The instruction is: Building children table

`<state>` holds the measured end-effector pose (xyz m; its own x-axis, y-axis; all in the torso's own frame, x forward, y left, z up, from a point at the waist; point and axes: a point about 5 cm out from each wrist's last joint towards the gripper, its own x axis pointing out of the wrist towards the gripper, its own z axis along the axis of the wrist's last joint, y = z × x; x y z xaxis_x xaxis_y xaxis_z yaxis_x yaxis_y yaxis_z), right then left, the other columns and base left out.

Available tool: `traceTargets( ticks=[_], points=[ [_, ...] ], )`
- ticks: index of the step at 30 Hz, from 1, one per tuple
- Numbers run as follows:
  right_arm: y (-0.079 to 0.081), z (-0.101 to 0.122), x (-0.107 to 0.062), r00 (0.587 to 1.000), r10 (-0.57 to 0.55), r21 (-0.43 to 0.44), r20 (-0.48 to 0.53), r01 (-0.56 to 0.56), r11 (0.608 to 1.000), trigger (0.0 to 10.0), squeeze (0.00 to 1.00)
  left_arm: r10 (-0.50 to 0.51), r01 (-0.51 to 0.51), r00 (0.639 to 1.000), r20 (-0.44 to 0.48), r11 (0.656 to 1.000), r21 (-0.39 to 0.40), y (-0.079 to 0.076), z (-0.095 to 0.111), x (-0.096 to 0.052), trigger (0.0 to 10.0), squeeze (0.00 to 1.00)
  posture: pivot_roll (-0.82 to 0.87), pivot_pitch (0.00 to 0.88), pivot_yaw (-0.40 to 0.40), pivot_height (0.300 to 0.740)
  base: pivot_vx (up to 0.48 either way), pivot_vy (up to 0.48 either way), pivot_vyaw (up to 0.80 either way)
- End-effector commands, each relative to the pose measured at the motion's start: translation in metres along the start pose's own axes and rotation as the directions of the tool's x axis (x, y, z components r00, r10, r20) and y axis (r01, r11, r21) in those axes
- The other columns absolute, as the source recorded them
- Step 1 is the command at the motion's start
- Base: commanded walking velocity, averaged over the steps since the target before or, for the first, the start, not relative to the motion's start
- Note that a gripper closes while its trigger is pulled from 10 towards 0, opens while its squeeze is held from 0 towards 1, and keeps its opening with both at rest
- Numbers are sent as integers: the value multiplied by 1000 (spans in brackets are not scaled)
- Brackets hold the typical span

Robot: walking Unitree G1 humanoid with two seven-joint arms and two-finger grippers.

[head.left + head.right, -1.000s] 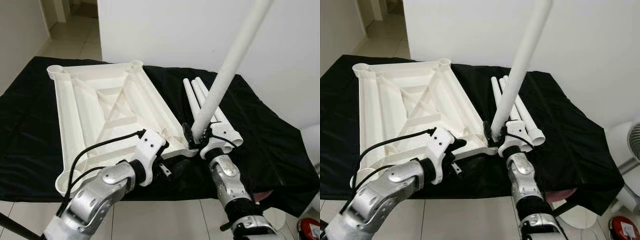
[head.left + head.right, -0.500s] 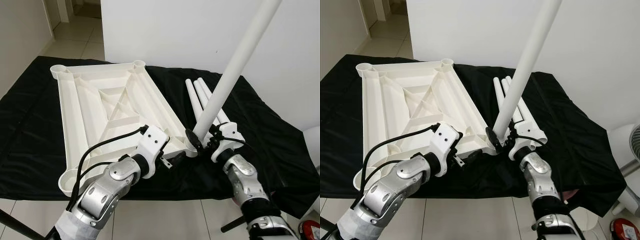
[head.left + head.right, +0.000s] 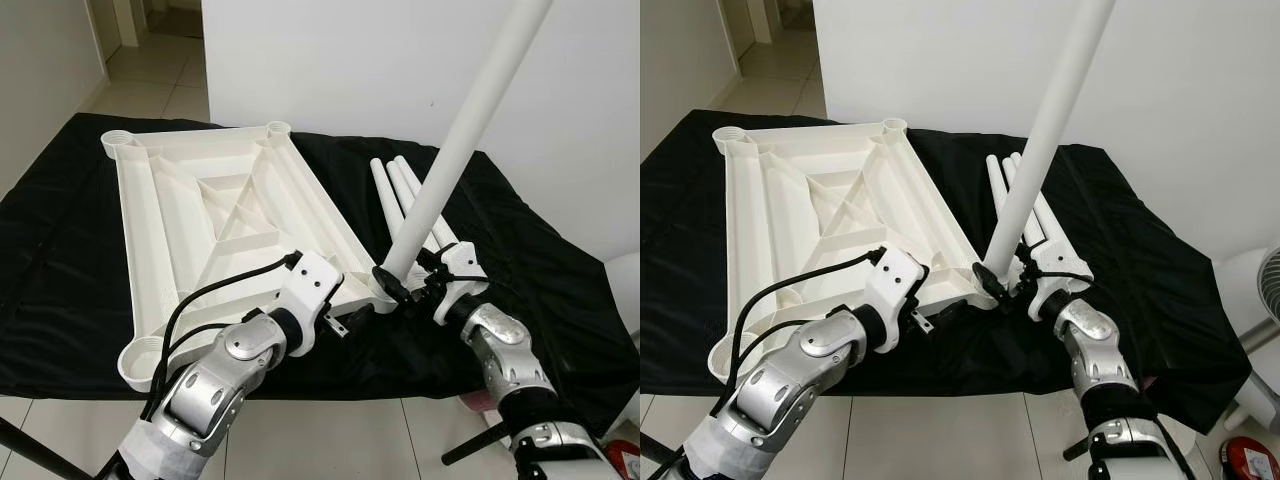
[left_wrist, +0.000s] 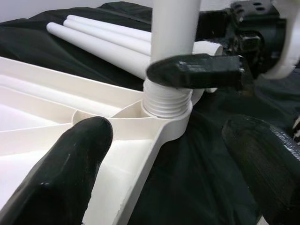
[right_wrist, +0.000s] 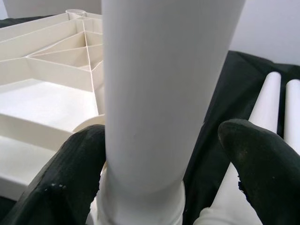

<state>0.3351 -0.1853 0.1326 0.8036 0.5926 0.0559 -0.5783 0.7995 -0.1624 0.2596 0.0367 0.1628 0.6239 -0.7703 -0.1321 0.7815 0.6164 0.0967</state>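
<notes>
White plastic makes up the upturned table top, which lies rib-side up on a black cloth draped over a table. No brand, label or writing can be read on any part. Round sockets sit at its corners: the far-left socket, the far-right socket and the near-left socket are open and hold nothing. The near-right threaded socket holds the foot of a long white leg, which rises from it tilted away to the right, toward the white wall.

The right gripper reaches in from the right at the base of that leg; the right wrist view shows one black finger against the tube and the other standing slightly off it, so the jaws bracket the leg, and a firm pinch cannot be told. The left gripper rests at the near edge of the table top just beside the same socket, its fingers spread apart, one over the white rim and one over the cloth.

Three spare legs lie side by side on the cloth to the right of the table top, behind the right gripper.
</notes>
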Motion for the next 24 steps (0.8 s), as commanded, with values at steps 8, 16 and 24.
traceTargets(
  ticks=[8,16,24],
  points=[
    [4,-7,8,999,34,-5,-42,-34,999,6196,0,-43,43,999,-24,999,23,-10,-3,5,10000,0,8,0,-98,740,0,0,0],
    [16,-16,19,997,50,39,-57,-48,998,5373,0,-45,46,999,-22,998,32,-9,-2,7,10000,0,15,0,-98,740,0,0,0],
    [19,-18,25,997,41,55,-60,-38,998,2471,0,-47,47,999,-17,998,35,-9,0,8,10000,0,19,0,-97,740,0,0,0]
  ],
)
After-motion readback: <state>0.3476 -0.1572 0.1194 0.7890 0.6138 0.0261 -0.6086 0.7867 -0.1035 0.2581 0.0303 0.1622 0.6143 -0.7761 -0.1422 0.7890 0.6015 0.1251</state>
